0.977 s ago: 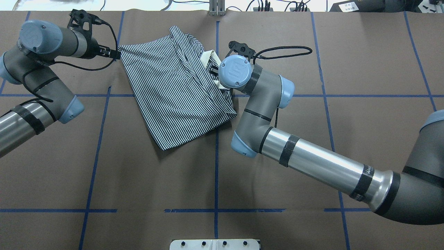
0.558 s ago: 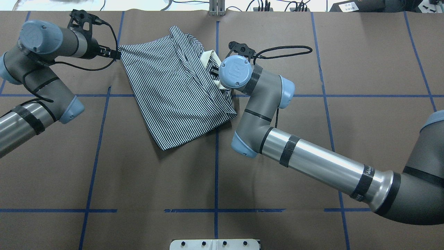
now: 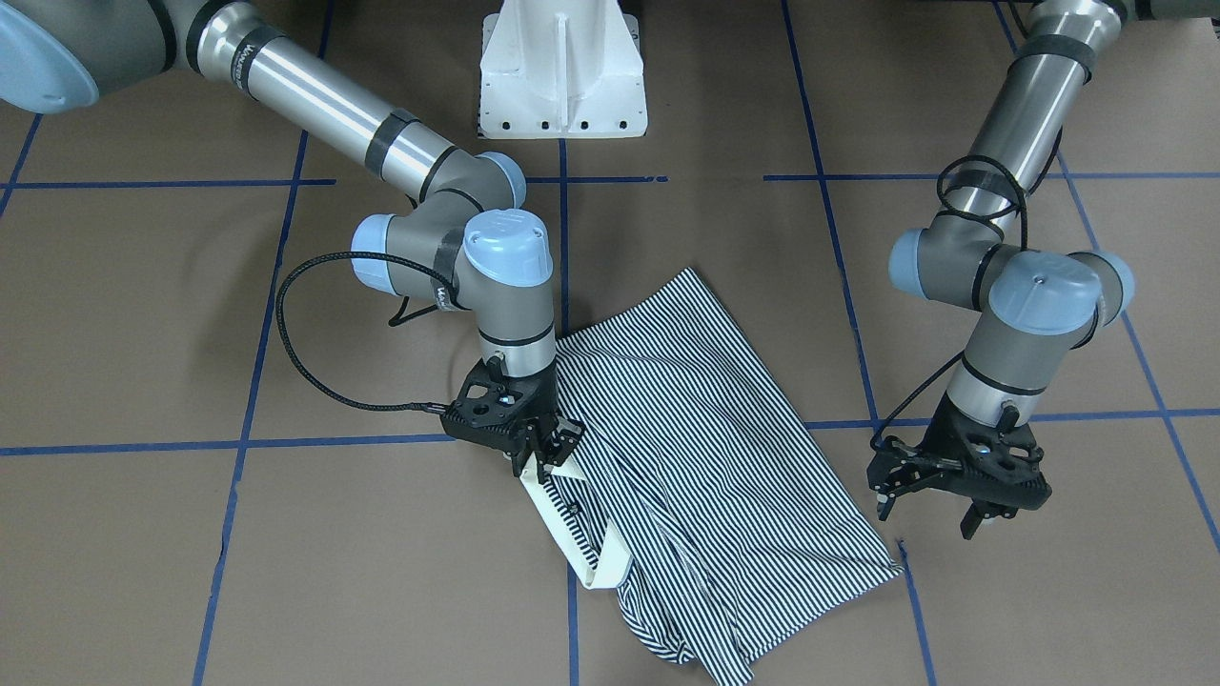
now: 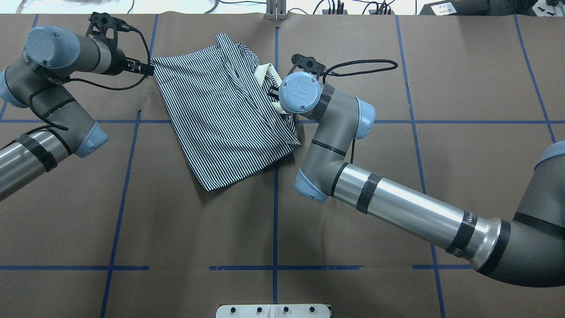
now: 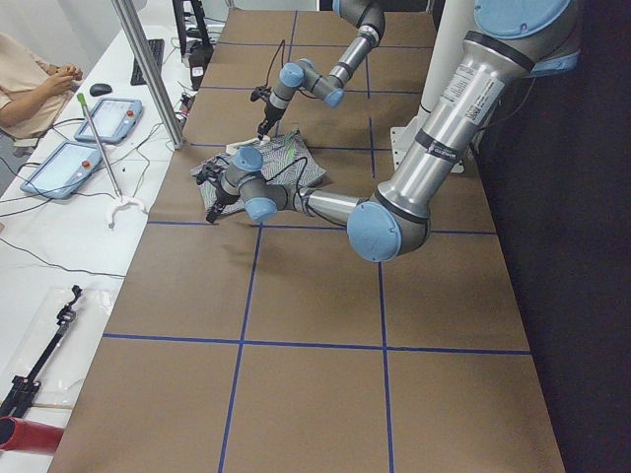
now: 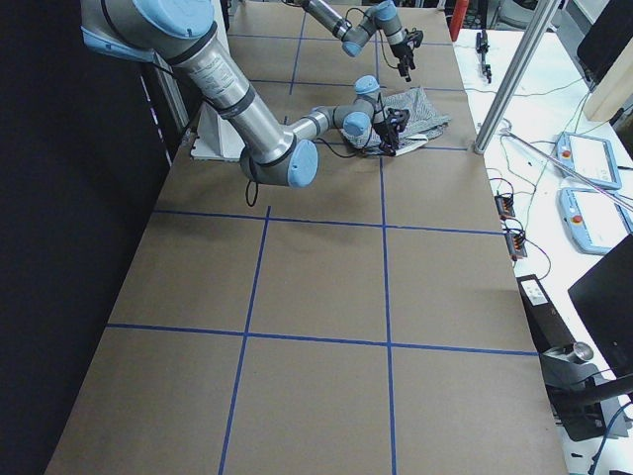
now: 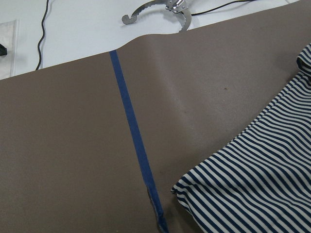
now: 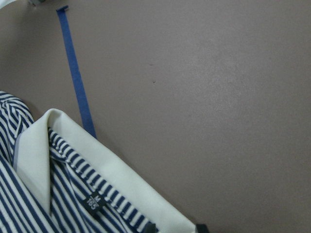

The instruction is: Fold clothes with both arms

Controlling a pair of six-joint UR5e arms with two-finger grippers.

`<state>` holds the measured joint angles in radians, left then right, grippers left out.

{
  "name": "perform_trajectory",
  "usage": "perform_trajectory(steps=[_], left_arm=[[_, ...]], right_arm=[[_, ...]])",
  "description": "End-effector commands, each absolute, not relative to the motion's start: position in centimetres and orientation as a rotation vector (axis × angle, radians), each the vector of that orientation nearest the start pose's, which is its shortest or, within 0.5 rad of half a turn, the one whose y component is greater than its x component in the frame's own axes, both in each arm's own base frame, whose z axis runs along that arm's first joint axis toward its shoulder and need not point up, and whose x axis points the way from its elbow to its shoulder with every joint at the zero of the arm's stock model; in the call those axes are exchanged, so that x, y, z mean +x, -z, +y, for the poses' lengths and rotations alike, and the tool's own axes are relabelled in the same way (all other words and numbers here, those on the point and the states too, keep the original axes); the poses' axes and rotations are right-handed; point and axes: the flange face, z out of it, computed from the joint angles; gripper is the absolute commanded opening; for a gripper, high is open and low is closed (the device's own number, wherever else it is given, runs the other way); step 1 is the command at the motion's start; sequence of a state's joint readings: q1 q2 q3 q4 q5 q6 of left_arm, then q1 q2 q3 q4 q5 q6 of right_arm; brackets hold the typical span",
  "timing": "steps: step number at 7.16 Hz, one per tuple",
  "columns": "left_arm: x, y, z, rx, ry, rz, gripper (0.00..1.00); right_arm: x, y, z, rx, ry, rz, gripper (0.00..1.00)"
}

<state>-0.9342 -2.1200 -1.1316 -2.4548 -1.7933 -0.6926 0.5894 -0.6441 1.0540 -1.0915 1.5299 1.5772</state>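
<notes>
Polo shirt [image 3: 705, 448] lay partly folded and rumpled near the middle of the brown surface [image 3: 286, 572], its cream collar [image 3: 581, 548] at one edge. On that collar the right claw [image 3: 543, 455] was closing. Beside the shirt's far corner the left claw [image 3: 929, 510] hung spread, apart from the cloth.

Shirt [image 4: 220, 115] on table [image 4: 425, 180]. Right gripper [image 3: 551, 459] at collar [image 3: 572, 534], on shirt's right side. Left gripper [image 3: 925, 514] just beside shirt's far-left corner.
</notes>
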Motion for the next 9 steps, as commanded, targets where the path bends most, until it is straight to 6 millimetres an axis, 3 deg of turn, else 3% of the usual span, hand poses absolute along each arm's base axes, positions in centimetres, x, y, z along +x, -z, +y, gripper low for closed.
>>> perform_trajectory(steps=[1, 3, 5, 7, 9], left_arm=[[35.7, -44.9, -66.6, 0.651, -0.046, 0.782, 1.0], [35.9, -44.2, -66.5, 0.657, -0.042, 0.794, 1.0], [36.6, -43.4, -65.9, 0.651, -0.028, 0.816, 1.0], [37.2, -43.1, -65.6, 0.65, -0.033, 0.825, 1.0], [37.5, -43.0, -65.4, 0.648, -0.035, 0.828, 1.0]], right_arm=[[-61.6, -24.5, -57.9, 0.295, -0.566, -0.854, 0.0], [-58.3, -26.8, -55.1, 0.297, -0.561, -0.869, 0.0], [-55.9, -29.8, -48.8, 0.302, -0.525, -0.905, 0.0], [-55.0, -31.4, -42.5, 0.328, -0.481, -0.923, 0.0], [-52.3, -33.7, -40.2, 0.321, -0.469, -0.914, 0.0]])
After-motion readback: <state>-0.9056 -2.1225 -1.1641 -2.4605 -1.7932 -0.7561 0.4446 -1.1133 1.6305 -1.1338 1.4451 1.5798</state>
